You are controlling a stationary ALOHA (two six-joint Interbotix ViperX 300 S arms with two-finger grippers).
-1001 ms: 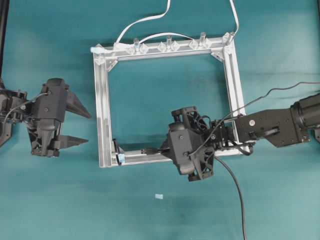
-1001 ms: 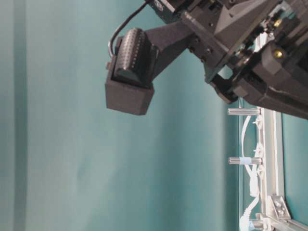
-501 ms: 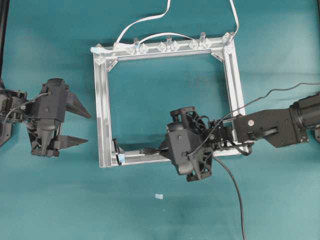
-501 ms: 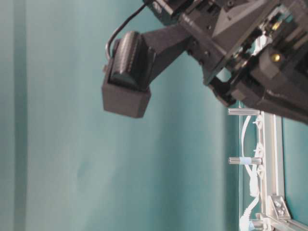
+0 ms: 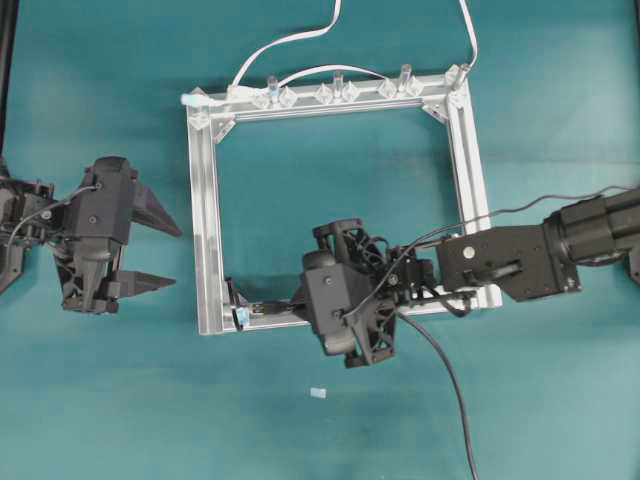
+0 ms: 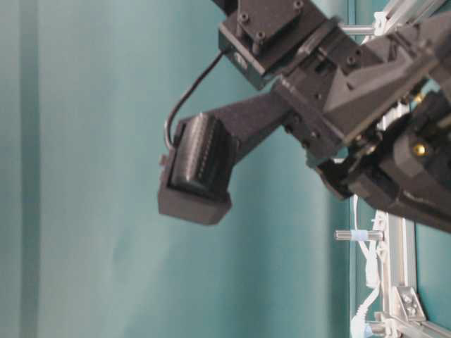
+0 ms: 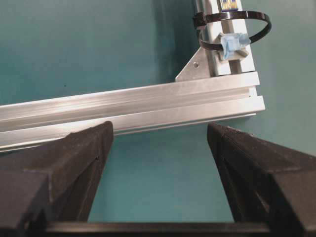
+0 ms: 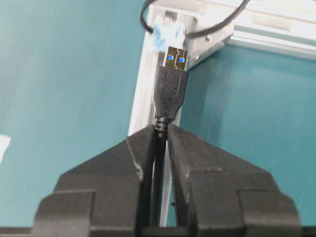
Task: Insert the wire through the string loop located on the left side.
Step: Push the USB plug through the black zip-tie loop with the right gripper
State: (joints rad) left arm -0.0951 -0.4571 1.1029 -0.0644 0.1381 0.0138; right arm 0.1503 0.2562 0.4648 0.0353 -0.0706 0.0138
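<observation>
While the right tool [image 8: 163,136] is clenching the wire [image 8: 170,91] | plug nearing the string loop [image 8: 197,24], not yet threaded | left tool [image 7: 158,143] is idling, released

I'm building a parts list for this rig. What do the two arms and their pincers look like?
Both arms are matte black. The left pincer has two long wedge-shaped fingers tapering to points. The right pincer has the same black wedge fingers behind a boxy wrist housing with open lattice side frames. Thin black cables loop along both arms. The right forearm shows small silver screws.
</observation>
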